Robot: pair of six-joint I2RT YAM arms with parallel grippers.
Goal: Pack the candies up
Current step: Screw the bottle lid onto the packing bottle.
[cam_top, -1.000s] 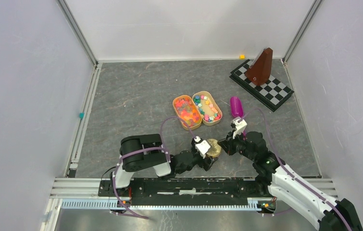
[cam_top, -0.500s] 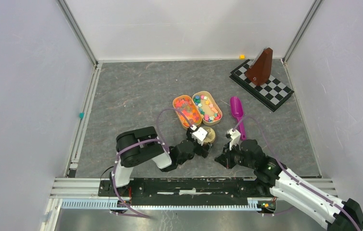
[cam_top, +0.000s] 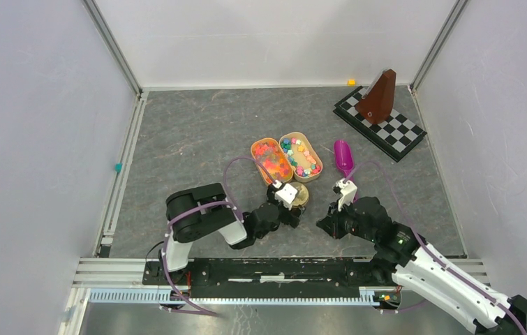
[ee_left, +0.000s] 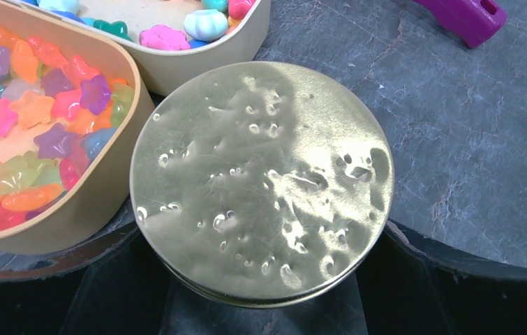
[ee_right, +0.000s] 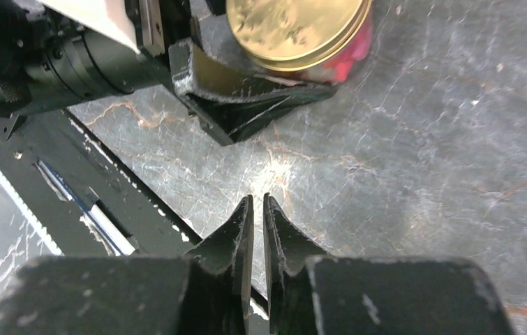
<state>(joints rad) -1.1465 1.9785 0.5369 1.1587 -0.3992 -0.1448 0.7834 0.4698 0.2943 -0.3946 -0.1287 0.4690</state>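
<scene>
Holding candies (ee_left: pixel 30 125), tan tubs (ee_left: pixel 117 174); left end effector (cam_top: pixel 291 203) clamped on gold tin (ee_left: pixel 260 181), right end effector (ee_right: pixel 257 209) together.

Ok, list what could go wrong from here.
1. The left gripper holds the gold-lidded jar right up against the tan tray. Pushing further could shove the tray and spill candies.
2. The right gripper is shut and empty, close to the left one. Reaching past for the purple scoop might clip the jar.
3. The jar is closed, so nothing can be packed yet.
</scene>
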